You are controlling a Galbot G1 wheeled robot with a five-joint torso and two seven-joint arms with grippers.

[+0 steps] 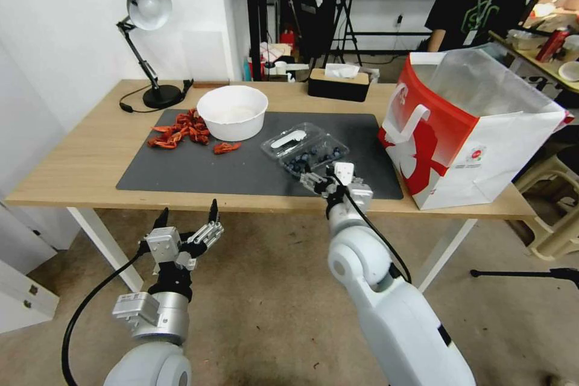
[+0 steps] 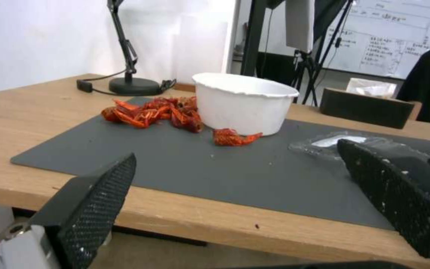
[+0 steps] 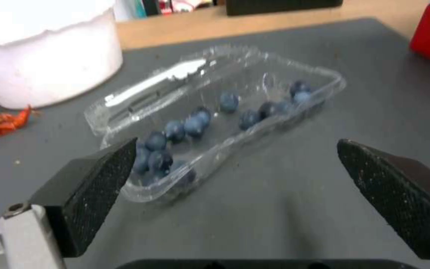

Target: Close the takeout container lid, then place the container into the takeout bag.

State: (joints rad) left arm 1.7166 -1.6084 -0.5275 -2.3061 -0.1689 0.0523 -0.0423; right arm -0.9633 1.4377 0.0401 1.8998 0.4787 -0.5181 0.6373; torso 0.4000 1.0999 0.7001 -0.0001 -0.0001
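The takeout container (image 1: pixel 315 158) lies open on the grey mat (image 1: pixel 193 166), blueberries in its tray (image 3: pixel 235 116). Its lid (image 1: pixel 288 137), a clear half with a white sticker (image 3: pixel 155 87), is folded back flat toward the bowl, and it also appears in the left wrist view (image 2: pixel 332 142). My right gripper (image 1: pixel 329 177) hovers open just in front of the container, by the table's front edge, with nothing between its fingers (image 3: pixel 93 186). The takeout bag (image 1: pixel 464 132) stands open at the table's right end. My left gripper (image 1: pixel 187 214) hangs open in front of and higher than the front edge, on the left.
A round white bowl (image 1: pixel 232 111) and a heap of red crayfish (image 1: pixel 180 129) sit on the mat's left half. Behind them stand a desk lamp (image 1: pixel 148 12) and a black tissue box (image 1: pixel 338 84). A person sits beyond the table.
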